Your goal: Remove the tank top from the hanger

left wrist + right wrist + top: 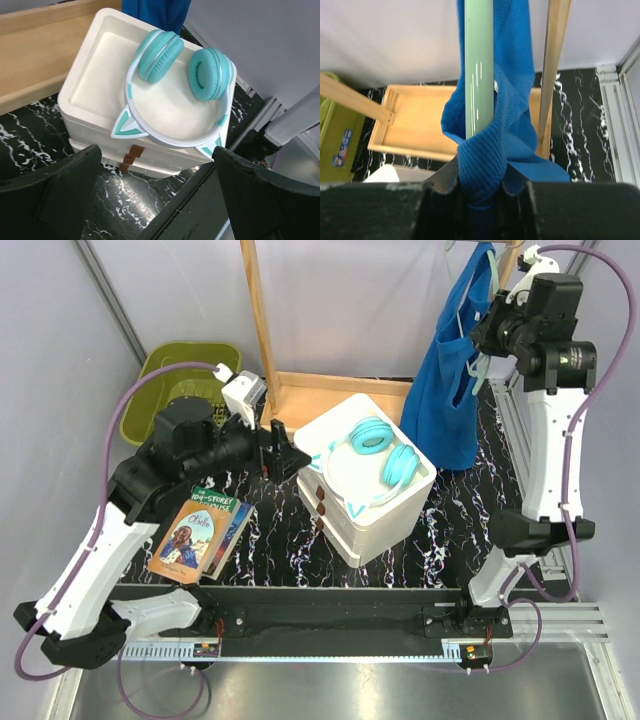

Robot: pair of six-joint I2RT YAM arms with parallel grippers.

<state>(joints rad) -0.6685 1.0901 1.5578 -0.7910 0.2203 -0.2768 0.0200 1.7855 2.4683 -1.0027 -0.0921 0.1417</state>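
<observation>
Clearly, your right gripper clamps the soft, light tank top by its strap, bunched around the slick hanger.

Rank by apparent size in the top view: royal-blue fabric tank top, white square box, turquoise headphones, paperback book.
White box; tank top, hanging nearer the camera, so unsure; then book and headphones, about alike.

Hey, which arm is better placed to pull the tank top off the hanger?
Right. The right gripper is raised, its fingers shut on the tank top where it wraps the hanger. The left gripper is also raised, by the white box, open and empty, away from the garment.
</observation>
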